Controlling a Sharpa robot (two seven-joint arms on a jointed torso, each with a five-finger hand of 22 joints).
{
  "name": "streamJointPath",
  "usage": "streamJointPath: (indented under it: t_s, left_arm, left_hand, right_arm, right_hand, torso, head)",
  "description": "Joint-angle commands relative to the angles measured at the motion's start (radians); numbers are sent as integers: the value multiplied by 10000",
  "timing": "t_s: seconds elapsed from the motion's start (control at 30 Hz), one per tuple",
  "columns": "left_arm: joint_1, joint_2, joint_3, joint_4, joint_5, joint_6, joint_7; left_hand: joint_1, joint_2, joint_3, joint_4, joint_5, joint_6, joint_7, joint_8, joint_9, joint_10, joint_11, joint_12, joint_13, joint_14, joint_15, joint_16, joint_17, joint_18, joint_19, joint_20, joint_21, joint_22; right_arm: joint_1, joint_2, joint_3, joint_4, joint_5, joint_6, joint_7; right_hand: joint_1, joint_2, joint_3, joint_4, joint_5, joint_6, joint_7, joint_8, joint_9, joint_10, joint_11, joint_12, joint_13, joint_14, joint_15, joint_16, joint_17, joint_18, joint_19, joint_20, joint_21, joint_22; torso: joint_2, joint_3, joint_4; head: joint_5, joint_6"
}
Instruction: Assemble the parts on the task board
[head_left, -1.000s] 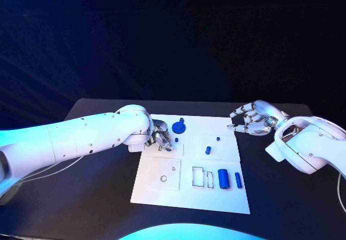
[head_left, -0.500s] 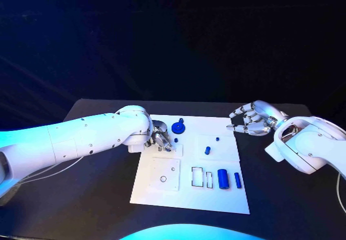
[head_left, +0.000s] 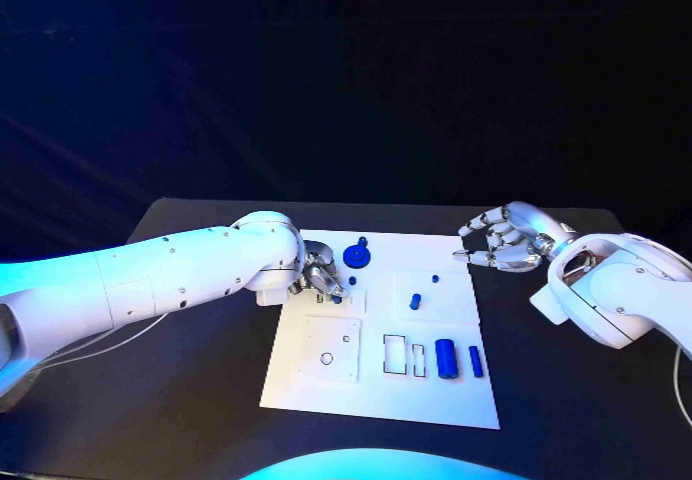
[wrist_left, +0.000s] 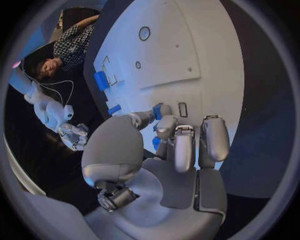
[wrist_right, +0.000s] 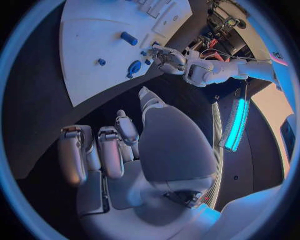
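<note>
The white task board (head_left: 378, 385) lies mid-table. My left hand (head_left: 320, 275) hovers low over its far left part and pinches a small blue part (wrist_left: 157, 111) between thumb and fingers. A blue round part (head_left: 356, 257) stands just beyond that hand. A short blue peg (head_left: 415, 299) and a tiny blue piece (head_left: 434, 277) sit mid-board. A thick blue cylinder (head_left: 447, 357) and a thin blue one (head_left: 477, 360) lie near the right edge. My right hand (head_left: 500, 240) hangs off the board's far right corner, fingers loosely curled and apart, holding nothing.
Rectangular slots (head_left: 395, 352) and a raised white plate with a round hole (head_left: 330, 348) take up the board's near half. Black table (head_left: 188, 380) surrounds the board on both sides.
My left hand's fingers have stayed in place over the board, and a bit of blue still shows at their tips. The right hand has stayed put.
</note>
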Motion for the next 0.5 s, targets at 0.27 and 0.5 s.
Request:
streamJointPath:
  t_s: [0.27, 0.5]
  left_arm:
    - [-14, 55, -2, -42, 182, -130, -20]
    - [-12, 76, 0, -65, 229, -14, -24]
  left_hand:
    - [63, 151, 1309, -1326, -42, -189, 87, -189, -17, -189, 65, -137, -181, 890, 5, -28, 2138, -106, -69, 14, -50, -93]
    - [73, 172, 1323, -1377, -43, -284, 134, -310, -40, -235, 106, -151, -199, 882, 41, -41, 2113, -101, -89, 36, -65, -116]
  right_arm:
    - [-9, -1, 3, -2, -152, 185, 32]
    - [-11, -5, 3, -1, -154, 214, 28]
  right_hand:
    - [-43, 21, -81, -1, 9, 71, 20, 35, -16, -67, -31, -26, -12, 886, -5, -52, 2074, 136, 590, 31, -56, 2303]
    - [-43, 21, -81, -1, 9, 71, 20, 35, -16, -67, -31, -26, -12, 886, -5, -52, 2074, 136, 590, 31, -56, 2303]
  torso:
    - [-8, 3, 2]
    - [-7, 2, 4]
  head:
    - [-12, 2]
    - [-30, -16]
